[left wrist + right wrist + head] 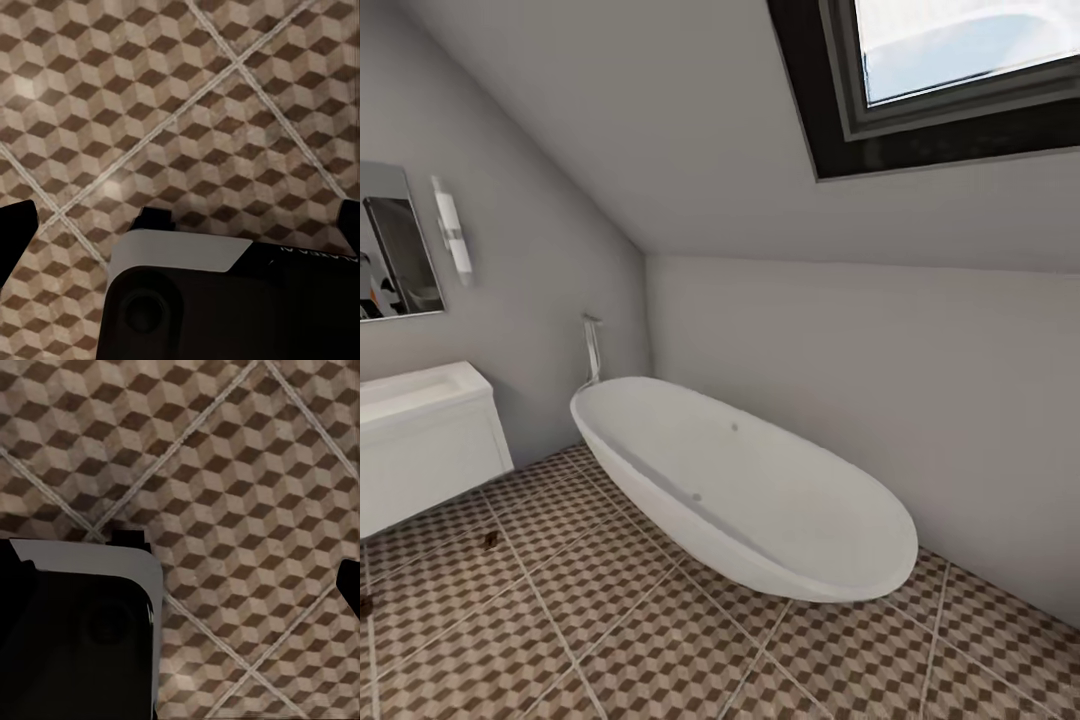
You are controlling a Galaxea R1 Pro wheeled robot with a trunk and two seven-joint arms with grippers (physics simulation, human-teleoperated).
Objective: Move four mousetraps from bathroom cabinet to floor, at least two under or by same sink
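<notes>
Tiled bathroom floor (660,640) lies open between bathtub (760,500) and sink (420,440); gripper states perhaps spread, cannot tell.

Wrist views down onto bathroom floor (187,112)

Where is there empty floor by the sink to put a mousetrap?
The widest bare tiles lie between the sink and the bathtub, and on the bathroom floor before the tub. A thin strip runs along the right wall. Close to the sink it is busier: two small brown things, likely mousetraps, lie there.
</notes>
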